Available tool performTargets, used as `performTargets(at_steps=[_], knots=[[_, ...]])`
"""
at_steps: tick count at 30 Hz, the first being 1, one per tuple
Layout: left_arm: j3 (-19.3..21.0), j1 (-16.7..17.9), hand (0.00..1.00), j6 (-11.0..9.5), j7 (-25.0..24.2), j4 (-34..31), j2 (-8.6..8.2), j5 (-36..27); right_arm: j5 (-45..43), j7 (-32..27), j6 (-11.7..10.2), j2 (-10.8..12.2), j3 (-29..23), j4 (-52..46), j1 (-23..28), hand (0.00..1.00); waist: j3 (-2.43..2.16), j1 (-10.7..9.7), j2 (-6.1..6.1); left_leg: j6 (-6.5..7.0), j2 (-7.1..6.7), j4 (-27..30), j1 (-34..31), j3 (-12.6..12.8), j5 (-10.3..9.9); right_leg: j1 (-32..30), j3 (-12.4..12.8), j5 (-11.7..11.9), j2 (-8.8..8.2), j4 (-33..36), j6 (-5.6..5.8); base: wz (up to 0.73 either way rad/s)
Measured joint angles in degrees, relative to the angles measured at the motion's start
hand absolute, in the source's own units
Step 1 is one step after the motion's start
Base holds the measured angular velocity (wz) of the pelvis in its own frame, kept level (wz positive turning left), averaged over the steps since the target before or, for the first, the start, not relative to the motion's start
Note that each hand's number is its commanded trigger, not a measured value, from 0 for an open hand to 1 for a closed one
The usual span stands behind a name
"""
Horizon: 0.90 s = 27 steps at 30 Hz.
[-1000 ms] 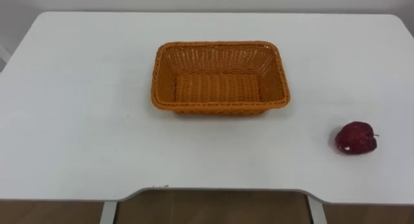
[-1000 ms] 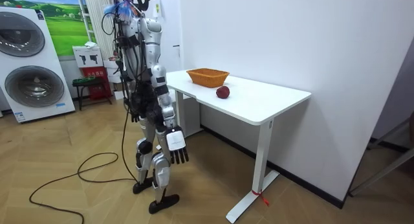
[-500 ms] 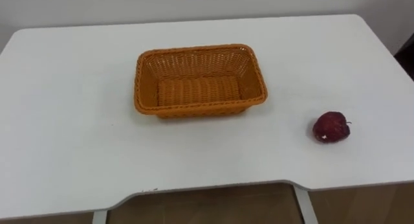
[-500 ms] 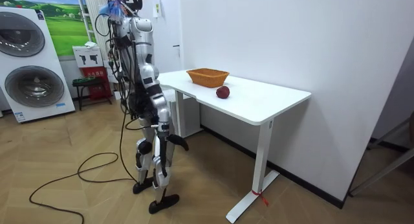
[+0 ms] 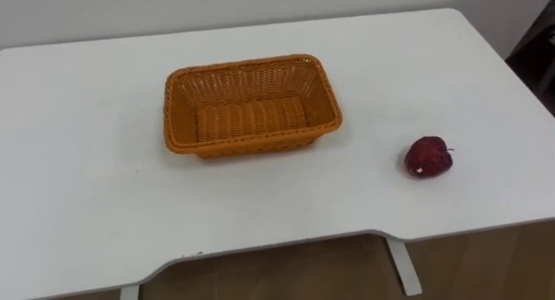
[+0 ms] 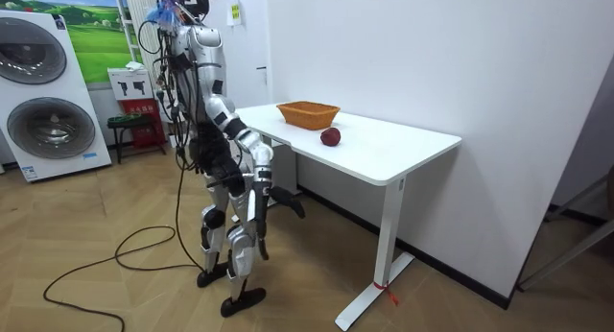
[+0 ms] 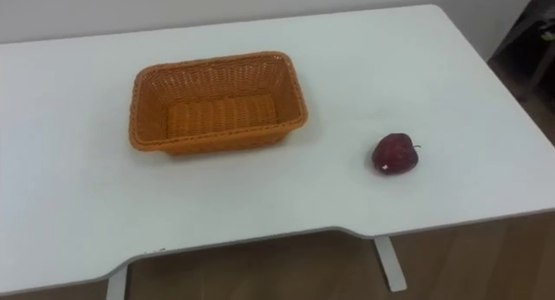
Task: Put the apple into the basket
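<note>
Apple awaits pickup: the apple [image 5: 427,156] lies on the table [image 5: 78,205], well to the right of the empty basket [image 5: 251,145] and untouched. The robot stands at the table's near edge, its right hand [image 6: 288,201] held forward below the tabletop; it is open. Reaching, grasping and placing all appear still to be done.
</note>
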Motion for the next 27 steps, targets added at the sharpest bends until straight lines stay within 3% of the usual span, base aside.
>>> performTargets(at_steps=[4, 7, 11, 22, 27], knots=[[-3.84, -0.10, 0.00, -1.89, -0.01, 0.29, 0.27, -0.05, -17.72, -4.48, -2.80, -1.01, 4.91, -10.72, -0.43, 0.00, -0.01, 0.56, 0.08, 0.00, 0.04, -0.26, 0.05, 0.01, 0.01, 0.38, -0.14, 0.03, 0.10, -0.58, -0.01, 0.00], [-5.84, -0.38, 0.00, -2.24, -0.01, 0.31, 0.04, -0.25, -26.42, -5.64, -3.11, -1.23, 9.97, -15.97, 0.17, 0.00, 0.33, 1.97, -0.08, -0.01, 0.09, -0.84, 0.06, 0.33, 0.01, -0.41, 0.71, 0.06, 0.27, -0.23, -0.03, -0.13], [-7.61, -0.72, 0.00, -2.61, -0.16, 0.22, -0.06, -0.35, -34.69, -4.07, -3.15, -1.32, 13.49, -19.79, 0.23, 0.00, 0.31, 3.21, -0.31, -0.01, 0.11, -0.88, -0.45, 0.31, 0.01, -0.78, 0.90, 0.18, 0.36, -0.81, -0.01, -0.03], [-12.21, -0.98, 0.00, -5.29, -0.21, 0.26, 0.25, -0.75, -38.94, 8.31, -3.63, -1.79, 29.69, -21.25, 0.87, 0.00, 0.16, 3.95, -0.38, -0.02, 0.58, -0.98, 0.64, 0.18, 0.01, 1.20, -0.20, 0.76, 0.59, -2.27, -0.36, 0.02], [-12.06, -0.91, 0.00, -6.07, -0.20, 0.55, 0.37, -0.73, -39.33, 12.79, -3.95, -2.06, 31.45, -18.74, 1.46, 0.00, 0.33, 4.99, -0.08, -0.02, 0.58, -1.02, 0.61, 0.06, 0.01, 1.34, -0.62, 0.96, 0.57, -2.27, -0.28, 0.03]])
